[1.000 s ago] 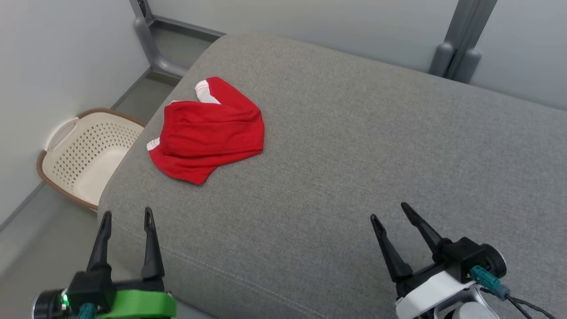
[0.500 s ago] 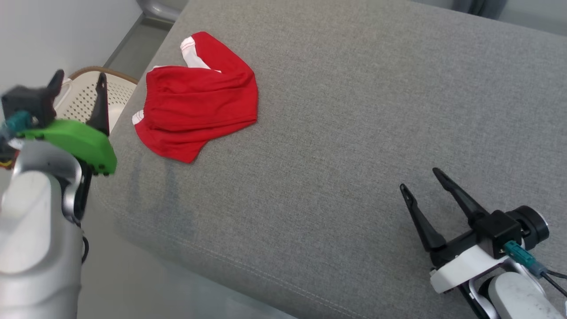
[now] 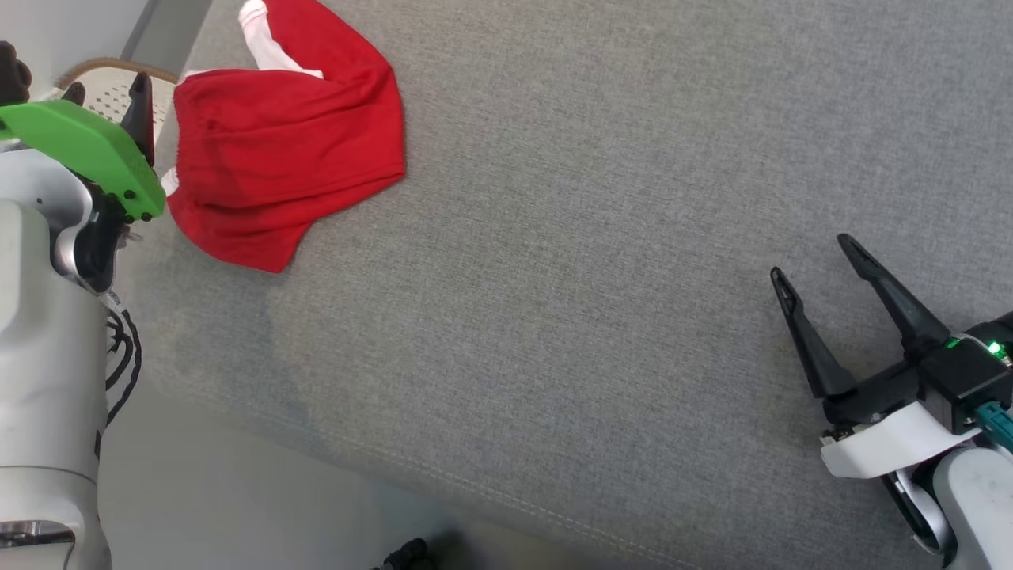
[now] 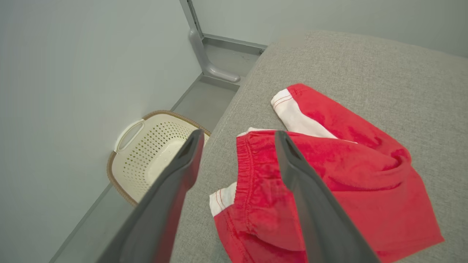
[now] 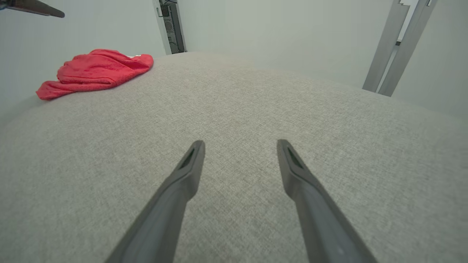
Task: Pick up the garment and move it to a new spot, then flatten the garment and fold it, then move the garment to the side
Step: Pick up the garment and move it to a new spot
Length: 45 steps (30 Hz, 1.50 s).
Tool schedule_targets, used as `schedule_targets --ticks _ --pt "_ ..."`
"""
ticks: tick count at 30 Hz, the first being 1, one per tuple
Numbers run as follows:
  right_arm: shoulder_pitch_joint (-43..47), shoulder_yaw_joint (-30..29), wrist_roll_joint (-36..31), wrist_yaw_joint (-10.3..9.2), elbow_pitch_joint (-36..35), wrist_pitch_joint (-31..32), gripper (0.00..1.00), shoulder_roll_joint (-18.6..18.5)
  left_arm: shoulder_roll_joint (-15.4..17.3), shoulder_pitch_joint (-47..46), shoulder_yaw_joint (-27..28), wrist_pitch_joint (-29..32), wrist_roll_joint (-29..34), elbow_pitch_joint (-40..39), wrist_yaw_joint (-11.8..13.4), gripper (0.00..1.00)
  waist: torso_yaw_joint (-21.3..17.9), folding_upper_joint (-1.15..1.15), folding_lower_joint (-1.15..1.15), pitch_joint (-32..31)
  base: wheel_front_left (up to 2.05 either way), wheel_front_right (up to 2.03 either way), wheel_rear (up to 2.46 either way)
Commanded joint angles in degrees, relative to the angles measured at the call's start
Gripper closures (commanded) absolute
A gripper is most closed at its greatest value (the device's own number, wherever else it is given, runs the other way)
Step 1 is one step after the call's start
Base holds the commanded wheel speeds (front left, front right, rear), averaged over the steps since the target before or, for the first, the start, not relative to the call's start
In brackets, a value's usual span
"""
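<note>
1. Left hand (image 4: 238,134): jaws wide apart, holding nothing. It hangs above the elastic waistband edge of the garment (image 3: 285,150), with one finger over the red cloth and the other over the basket, past the cushion's edge. Judged reason: lined up to straddle that edge for the first pick-up
2. Right hand (image 3: 813,255): jaws likewise spread and empty, well apart from the garment and low over the cushion on the side away from the waistband. Judged reason: parked out of the way or ready for a second corner; cannot tell which
3. Garment: red shorts with white trim, crumpled and partly doubled over, one leg thrown out beyond the rest. No hand touches it. Pick-up not yet made; flattening, folding and setting aside are outstanding
4. Grey cushion (image 3: 593,237): carries the garment near its rounded corner. The broad stretch between garment and right hand looks fit for a new spot
5. Perforated basket (image 4: 146,153): on the floor just past the garment's waistband side. Risk judged: a loose grip could drop the cloth over that edge
</note>
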Motion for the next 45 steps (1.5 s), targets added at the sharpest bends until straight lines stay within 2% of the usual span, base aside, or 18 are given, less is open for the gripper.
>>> schedule_targets --ticks 1,12,18,19,20,22,31,38,45 --pt "-0.6 -0.5 -0.6 -0.06 -0.6 -0.2 0.0 -0.4 0.2 -1.4 -0.7 -0.4 -1.3 1.2 -0.1 0.0 -2.4 0.0 -0.01 4.0 0.0 0.0 0.0" --pt "-1.4 -2.8 -1.4 -0.09 -2.4 0.1 0.0 -2.2 -0.3 -3.9 -7.2 -1.9 -11.8 8.8 -0.1 0.0 -2.8 0.0 -0.01 10.3 0.0 0.0 0.0" --pt "-1.5 -3.6 -1.5 -0.14 -2.2 0.4 0.0 -2.8 -1.7 -3.4 -11.4 0.3 -16.5 9.7 -0.1 0.0 -2.7 0.0 -0.01 11.7 0.0 0.0 0.0" --pt "-1.5 -3.6 -1.5 -0.14 -2.1 0.4 0.0 -2.8 -1.6 -3.2 -12.0 0.2 -17.1 9.5 -0.2 0.55 -2.7 0.0 -0.01 11.7 0.0 0.0 0.0" --pt "-1.5 -3.6 -1.6 -0.14 -2.0 0.4 0.0 -2.6 -1.4 -2.9 -12.9 -0.7 -17.7 8.8 -0.2 1.0 -2.8 0.0 -0.01 11.6 0.0 0.0 0.0" --pt "-1.6 -3.3 -1.6 -0.14 -1.8 0.4 0.0 -2.0 -0.5 -2.5 -14.2 -2.9 -18.7 7.8 -0.2 1.0 -3.1 0.0 -0.01 11.2 0.0 0.0 0.0" --pt "-4.1 -0.2 -0.7 -0.02 -1.6 0.1 0.0 3.2 6.8 -2.8 -18.6 -21.1 -19.5 3.9 -0.1 1.0 -6.3 0.0 -0.01 4.7 0.0 0.0 0.0" --pt "-5.6 1.3 0.4 -0.03 0.2 -0.1 0.0 8.7 11.8 -1.6 -19.3 -23.9 -16.7 -2.2 -0.1 1.0 -11.5 0.0 -0.01 -4.6 0.0 0.0 0.0" --pt "-4.9 0.7 1.0 -0.02 0.7 -0.1 0.0 13.7 14.4 1.6 -18.6 -23.8 -12.0 -13.3 0.0 1.0 -20.4 0.0 -0.01 -13.5 0.0 0.0 0.0"
